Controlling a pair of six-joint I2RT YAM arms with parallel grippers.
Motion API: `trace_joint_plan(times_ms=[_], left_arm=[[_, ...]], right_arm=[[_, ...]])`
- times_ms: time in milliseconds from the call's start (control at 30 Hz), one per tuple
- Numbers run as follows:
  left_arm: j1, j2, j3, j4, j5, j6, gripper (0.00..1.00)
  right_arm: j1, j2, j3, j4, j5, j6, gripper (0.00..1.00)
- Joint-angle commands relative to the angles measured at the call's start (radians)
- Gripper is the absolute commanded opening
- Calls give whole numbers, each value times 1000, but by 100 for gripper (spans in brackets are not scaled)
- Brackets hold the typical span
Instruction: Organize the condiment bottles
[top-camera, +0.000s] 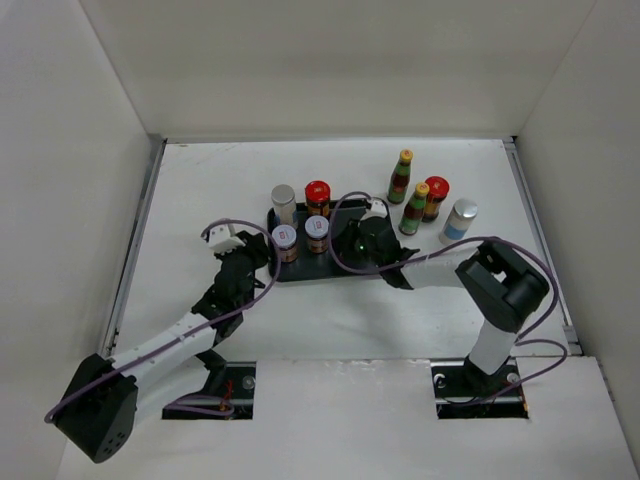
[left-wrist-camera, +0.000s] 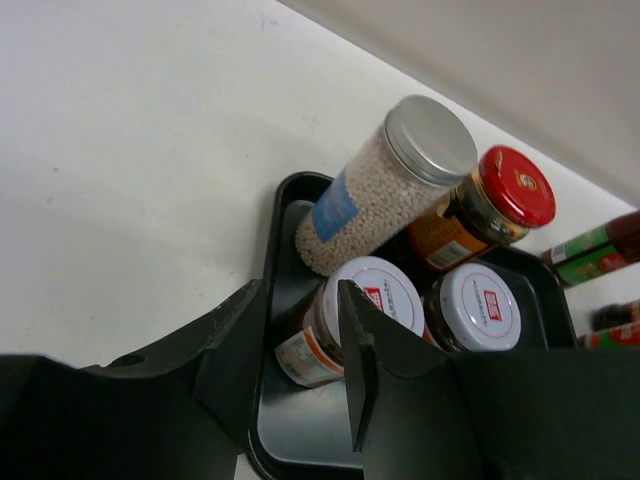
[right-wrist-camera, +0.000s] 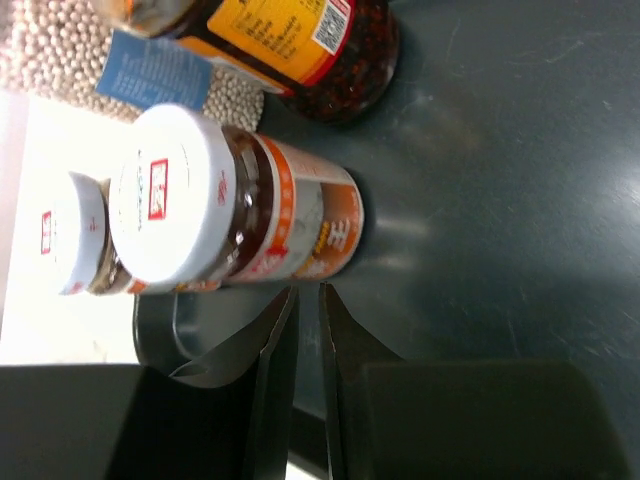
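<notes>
A black tray holds a tall silver-lidded jar, a red-capped jar and two short white-lidded jars. My left gripper is open; in the left wrist view its jaws straddle the tray's left rim, just short of the nearer white-lidded jar. My right gripper is shut and empty over the tray floor, its tips just beside a white-lidded jar.
Off the tray at the right stand two slim yellow-capped bottles, a red-capped jar and a white-blue bottle. White walls enclose the table on three sides.
</notes>
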Motion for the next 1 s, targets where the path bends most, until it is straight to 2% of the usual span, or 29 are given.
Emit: trace_joint_plan(times_ms=[0,233,367,467,633,700,767,800,900,967], left_arm=[[49,-46,-23,48,6,-56,33],[121,-52,-87,91,53,-114,34],[127,-64,-96,92,50,-110,35],[127,-81,-109,92,47,-114,36],[134,-64,-110,100,33,-125,38],[135,-67,-116,101,27,-136,40],[143,-64,-121,104,20,-148,41],[149,-64,-121,97,26,-154,41],[153,-85,-129,103,35,-165,44],[155,-84,-132,104,35,-171,44]], right_arm=[[28,32,93,9,23,21,21],[71,108,213,-37,89,-17,22],[85,87,212,-53,108,-26,22],[107,14,155,-76,118,-53,26],[114,-250,43,-123,187,-144,45],[89,-354,24,-152,221,-201,51],[38,-439,21,-201,249,-233,52],[4,-470,27,-229,252,-249,47],[-94,-522,70,-315,266,-292,24],[-151,-536,90,-355,292,-304,19]])
